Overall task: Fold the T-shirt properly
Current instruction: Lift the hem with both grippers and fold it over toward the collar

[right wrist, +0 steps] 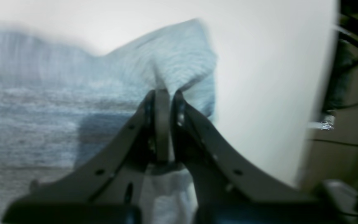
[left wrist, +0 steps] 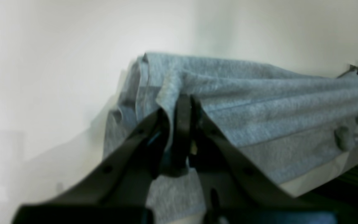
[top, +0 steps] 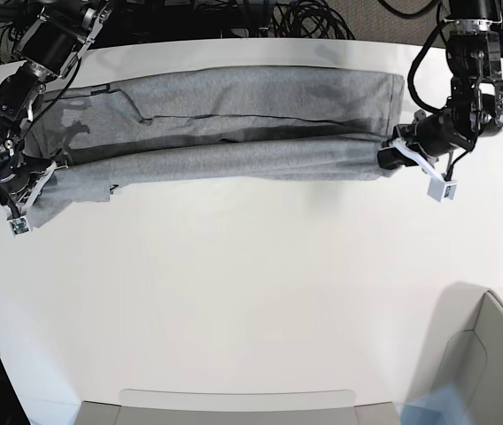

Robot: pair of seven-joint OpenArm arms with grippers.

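T-shirt [top: 234, 133] lies long, side to side, far on table [top: 251, 292]. Left gripper [top: 386, 158] pinches one end, right gripper [top: 23, 181] pinches other. Fold goes across.

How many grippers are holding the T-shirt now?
2. The left gripper pinches the T-shirt at its end on the base view's right; the right gripper pinches the opposite end.

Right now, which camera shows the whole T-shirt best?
The base view. It shows the T-shirt stretched across the white table between the left gripper and the right gripper. Each wrist view shows only a bunched grey corner pinched in its own jaws, and the right one is blurry.
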